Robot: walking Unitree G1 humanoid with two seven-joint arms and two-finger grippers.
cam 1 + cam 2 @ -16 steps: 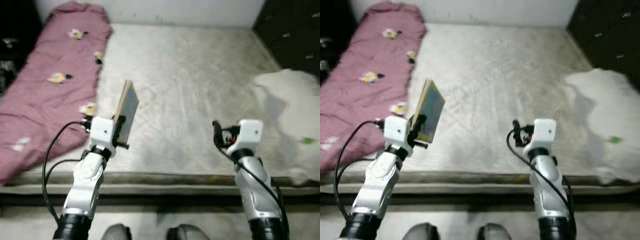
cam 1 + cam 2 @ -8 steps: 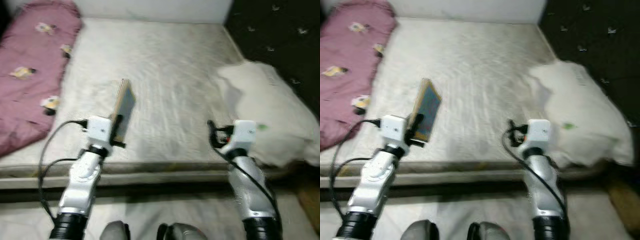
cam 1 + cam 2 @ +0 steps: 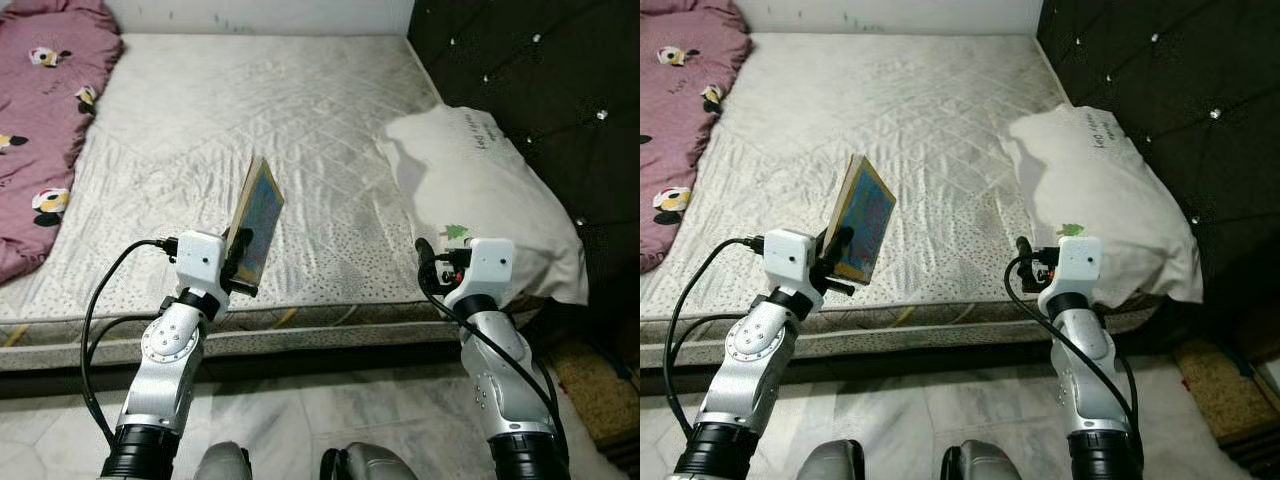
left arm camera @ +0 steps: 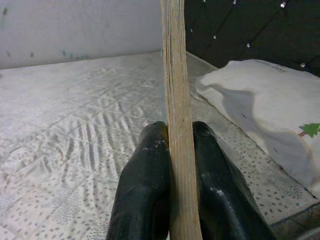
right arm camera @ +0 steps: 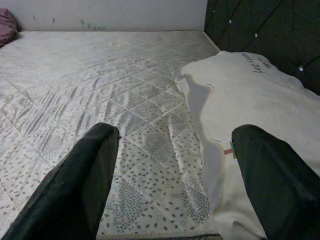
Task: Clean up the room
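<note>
My left gripper (image 3: 240,262) is shut on a thin book (image 3: 257,216) with a blue cover, holding it upright over the near edge of the bare mattress (image 3: 260,120). In the left wrist view both black fingers (image 4: 147,195) press the book's page edge (image 4: 176,100) from either side. My right gripper (image 5: 172,165) stands open with nothing between its fingers, well above the mattress edge beside a white pillow (image 3: 480,190). That pillow (image 5: 250,95) lies just ahead of the right fingers.
A pink quilt (image 3: 40,130) with cartoon prints lies along the mattress's left side. A dark tufted headboard (image 3: 540,70) stands on the right. Pale marble floor (image 3: 320,410) lies below me, and a brown mat (image 3: 600,385) sits at the right floor edge.
The camera has swung to the right: the pink quilt slid toward the left edge and the pillow and headboard moved toward the centre. Both arms keep the same pose, book still held.
</note>
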